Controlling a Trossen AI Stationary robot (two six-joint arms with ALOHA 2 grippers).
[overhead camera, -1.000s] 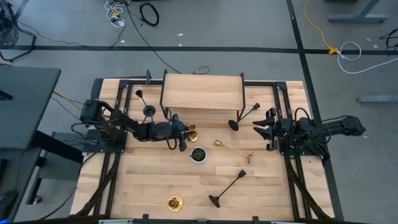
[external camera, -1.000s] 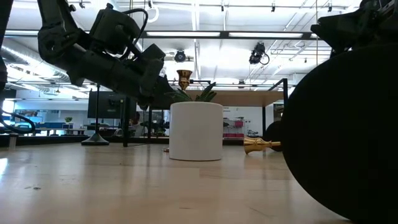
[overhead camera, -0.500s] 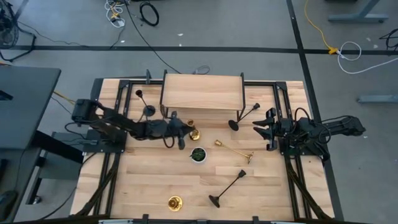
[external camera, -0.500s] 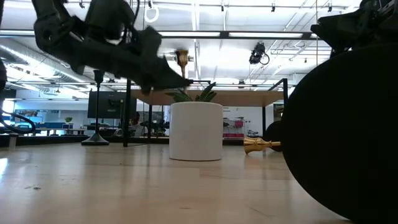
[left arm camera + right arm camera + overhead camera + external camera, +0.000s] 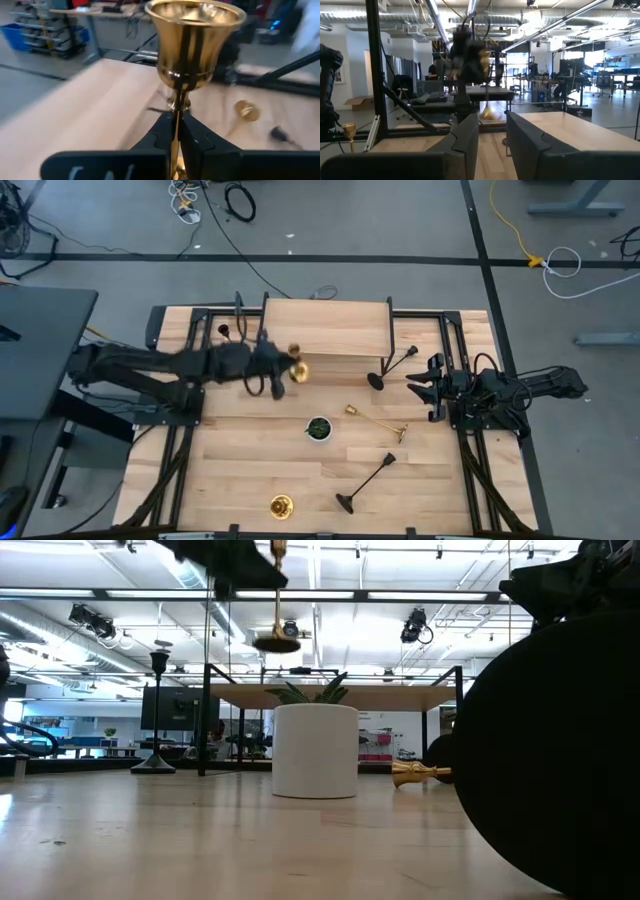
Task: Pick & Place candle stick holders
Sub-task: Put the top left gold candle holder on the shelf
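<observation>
My left gripper is shut on a shiny gold candle stick holder and holds it high above the table, in front of the raised wooden shelf. In the low view the holder's stem and round base hang in the air. Another gold holder lies on its side, and a third stands near the front edge. A black holder lies on the table, one leans by the shelf's right end, and one stands at the far left. My right gripper is open and empty at the table's right. My left gripper pinches the gold holder's thin stem between its two fingers, a little below the top cup. The fingers come level from the table's left side and lie across the stem. The holder stands upright, its base lifted clear of the table.
A small white round bowl with dark green contents stands at the table's middle; in the low view it is the white cylinder. Black frame rails run along the table's left and right sides.
My left gripper has risen with the gold holder and gone toward the table's far edge, up to the shelf's front. The holder has gone from table height beside the bowl to well above it, staying upright.
</observation>
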